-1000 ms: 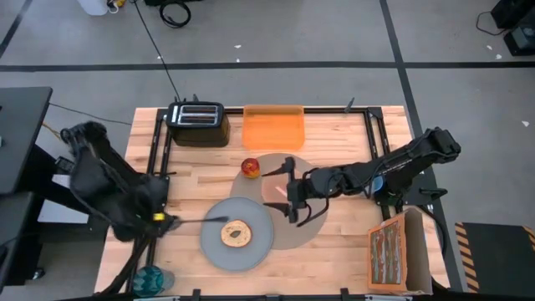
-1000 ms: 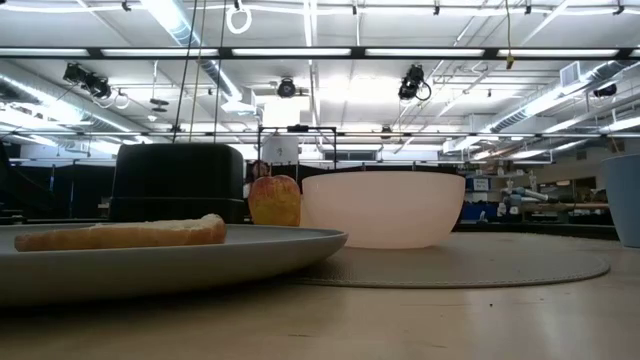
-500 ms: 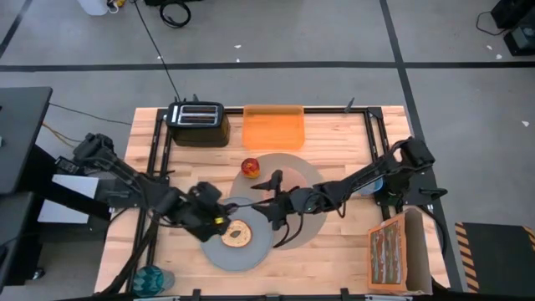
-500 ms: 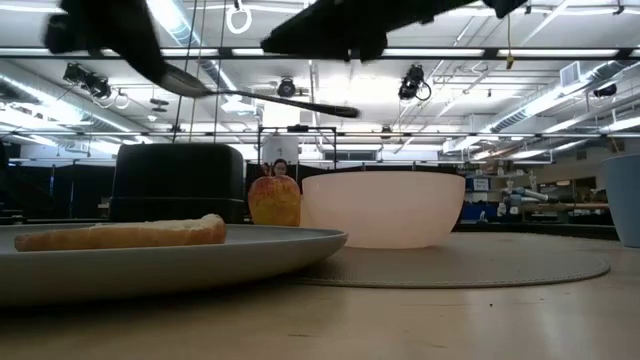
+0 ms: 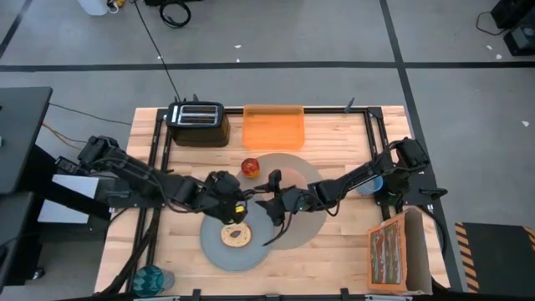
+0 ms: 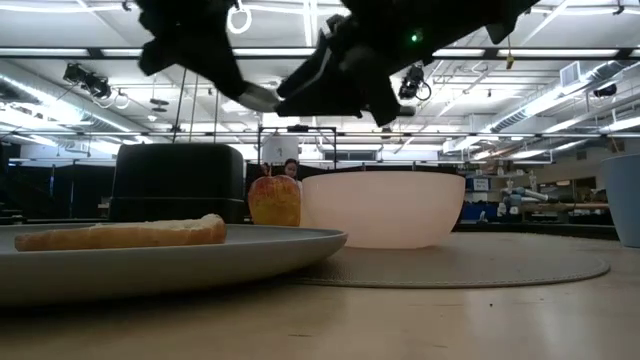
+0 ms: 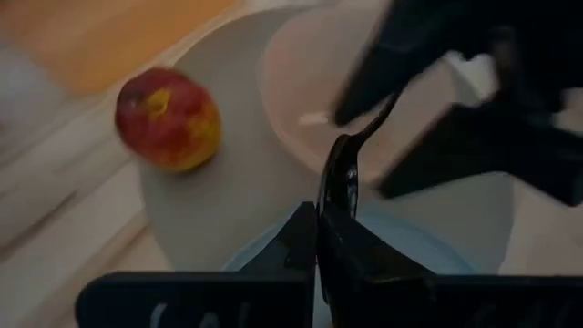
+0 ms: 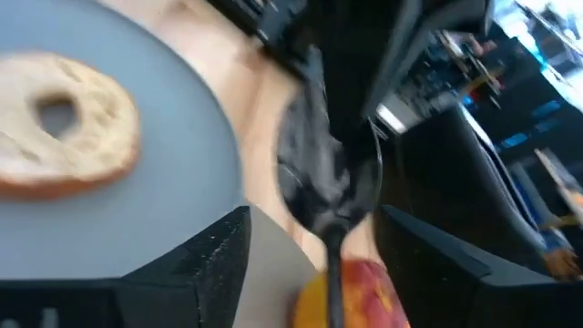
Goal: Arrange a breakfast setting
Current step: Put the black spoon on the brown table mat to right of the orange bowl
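My left gripper [image 5: 238, 205] is shut on the metal spoon [image 7: 342, 169], in the air over the far edge of the grey plate [image 5: 213, 247]. The browned bagel [image 5: 236, 235] lies on that plate. My right gripper [image 8: 314, 264] faces it from the right, open, with its fingers on either side of the spoon's handle [image 8: 332, 264] and not touching it. The pink bowl [image 6: 383, 208] stands on the round placemat [image 5: 313, 180], mostly hidden from above by my right gripper. The red apple [image 5: 250, 167] rests at the mat's far left. The blue cup [image 5: 369, 186] shows beside my right arm. My left gripper pinches the spoon at its bowl end [image 7: 339, 187] between its two shut fingers. It comes from the table's left, slanting down. The spoon is lifted clear of the plate. Its handle [image 7: 387, 105] runs on toward the table's right, between my right gripper's fingers.
A black toaster [image 5: 199, 121] and an orange tray [image 5: 273, 127] stand along the far edge. A brown box [image 5: 399, 251] is at the near right and a teal glass object [image 5: 150, 278] at the near left corner. Bare wood lies near the front, right of the plate.
My left gripper has swung from the table's left edge toward the middle and down, turning as it went. It has carried the spoon over the plate's far edge. My right gripper has come down and toward the left until its fingers stand around the spoon's handle.
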